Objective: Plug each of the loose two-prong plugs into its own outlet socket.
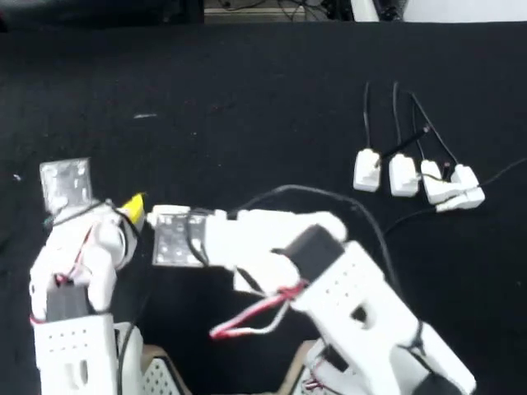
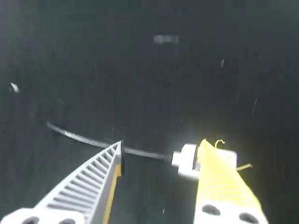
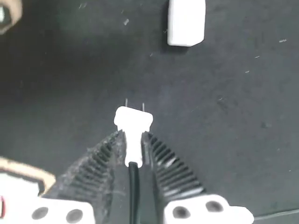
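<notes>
Plug clamped in right tool, prongs forward; left tool low, agape.

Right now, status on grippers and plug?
Right gripper shut on two-prong plug, prongs facing outlet socket, not yet in. Left gripper open beside corded white connector. Nothing between plug and socket.

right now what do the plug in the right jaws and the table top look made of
Plug: smooth white body, probably moulded plastic; its two thin prongs look like metal. Table top: matte black with pale lint specks, so likely cloth or felt, not certain.
</notes>
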